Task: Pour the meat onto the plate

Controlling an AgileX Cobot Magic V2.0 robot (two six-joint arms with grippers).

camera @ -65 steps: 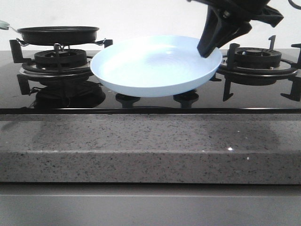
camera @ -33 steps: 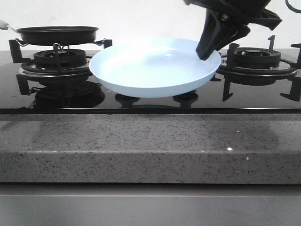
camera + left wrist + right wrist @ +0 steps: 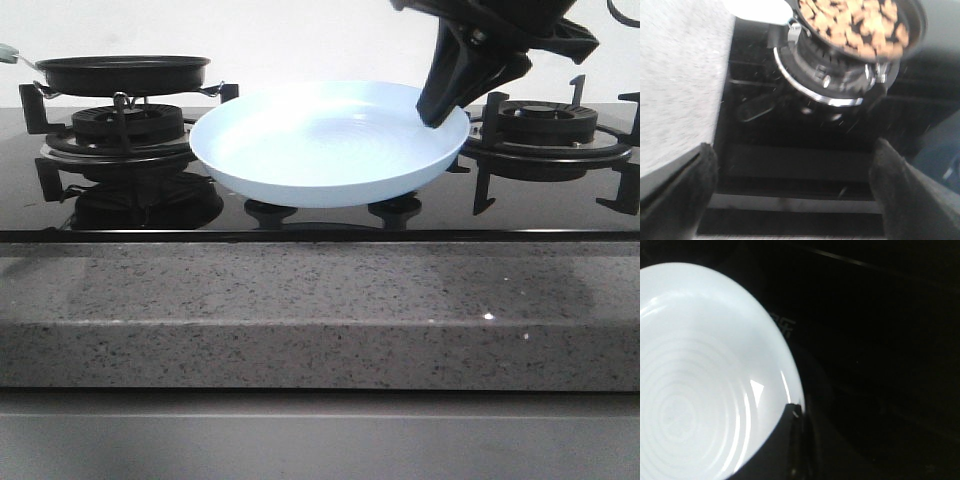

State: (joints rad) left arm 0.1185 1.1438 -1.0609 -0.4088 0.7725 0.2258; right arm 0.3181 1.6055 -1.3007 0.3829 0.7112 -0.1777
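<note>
Front view first: the stove runs wide across the counter, and the right gripper is cut off at the top edge, only its dark fingers showing. They pinch the far right rim of the plate, which sits tilted between the two burners with nothing in it; whether it rests on the glass or hangs clear is hard to tell. On the left burner sits the black pan, its contents hidden from this angle. The blurred left wrist view fills that in: the meat lies heaped in the pan. The left gripper hangs spread wide, holding nothing.
</note>
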